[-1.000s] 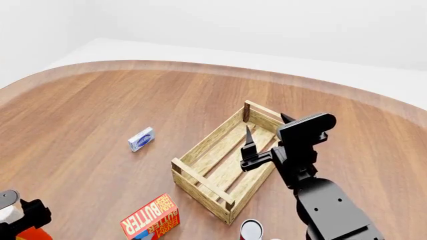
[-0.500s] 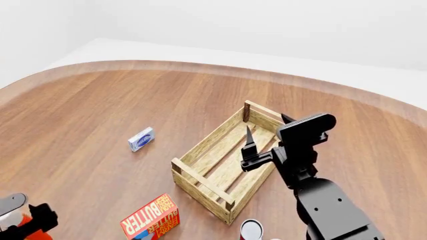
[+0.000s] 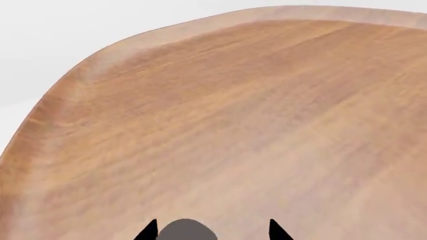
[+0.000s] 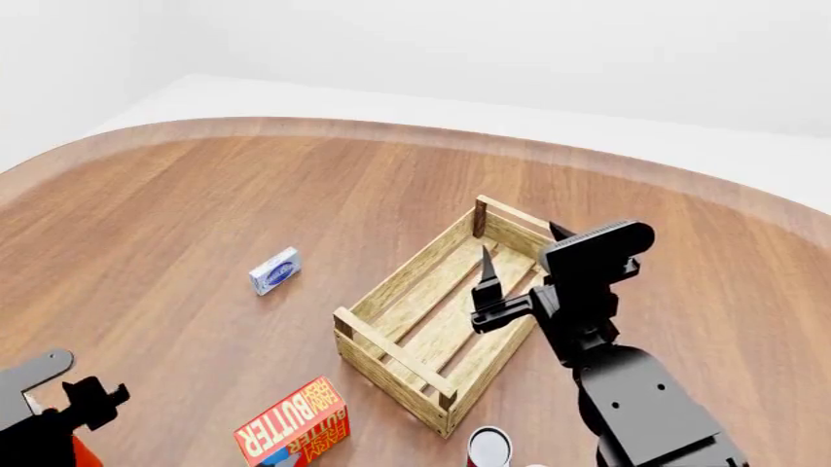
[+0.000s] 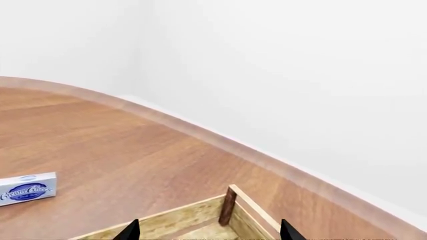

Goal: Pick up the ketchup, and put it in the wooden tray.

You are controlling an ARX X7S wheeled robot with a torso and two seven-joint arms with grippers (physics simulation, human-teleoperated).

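The ketchup shows only in part. Its grey-shaded cap and a sliver of red body sit at the head view's bottom-left corner, in my left gripper. In the left wrist view the rounded cap sits between the two fingertips of the left gripper, which is shut on the bottle. The wooden tray stands at the table's middle, empty. My right gripper hovers open and empty over the tray's far end. In the right wrist view the right gripper looks onto the tray's wall and corner post.
A red-orange butter box lies in front of the tray's near-left corner. A small blue-white cream cheese box lies left of the tray and shows in the right wrist view. A red-labelled can stands by the tray's near corner.
My left gripper has moved up and to the right with the ketchup, and the bottle's cap has tilted. The right arm has barely moved.
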